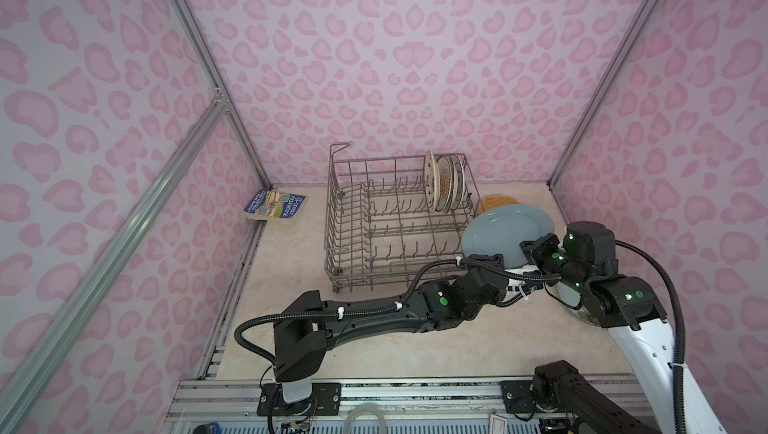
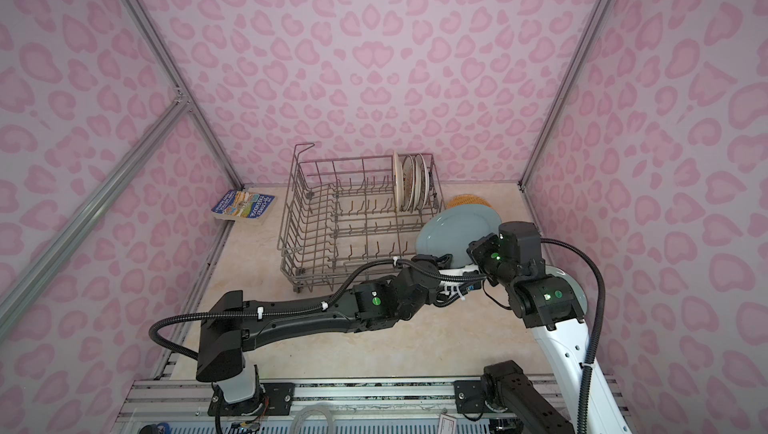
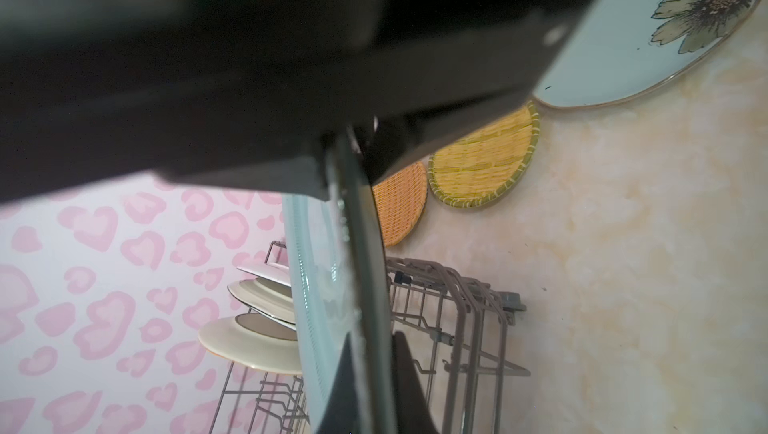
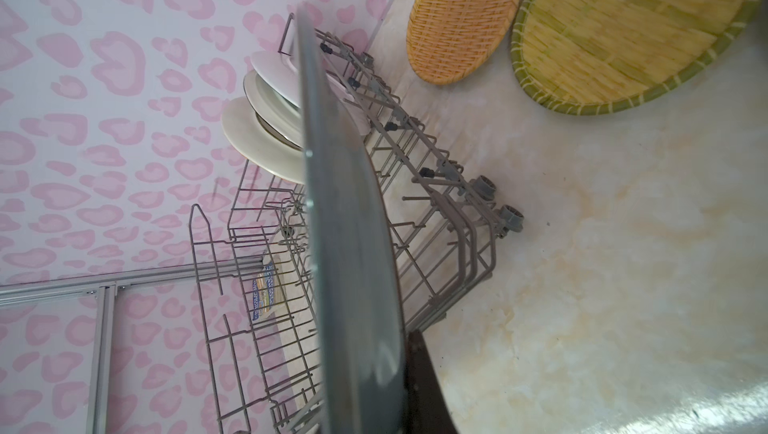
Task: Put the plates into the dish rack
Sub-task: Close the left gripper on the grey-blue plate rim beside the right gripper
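Observation:
A grey-blue plate [image 1: 498, 236] [image 2: 453, 232] hangs tilted in the air just right of the dish rack [image 1: 374, 245] [image 2: 332, 241]. My left gripper [image 1: 519, 275] [image 3: 374, 378] is shut on its near lower rim. My right gripper [image 1: 530, 250] [image 4: 386, 369] is shut on the same rim a little higher. Four plates [image 1: 442, 183] stand upright in the rack's far right row. On the table lie an orange woven plate [image 4: 463, 16], a yellow woven plate [image 4: 623, 37] and a pale blue-green flowered plate [image 3: 623, 37], which is partly under my right arm [image 1: 569, 295].
A blue paperback book [image 1: 274, 205] leans in the far left corner. Pink patterned walls with metal posts close in the table on three sides. My left arm stretches across the table in front of the rack.

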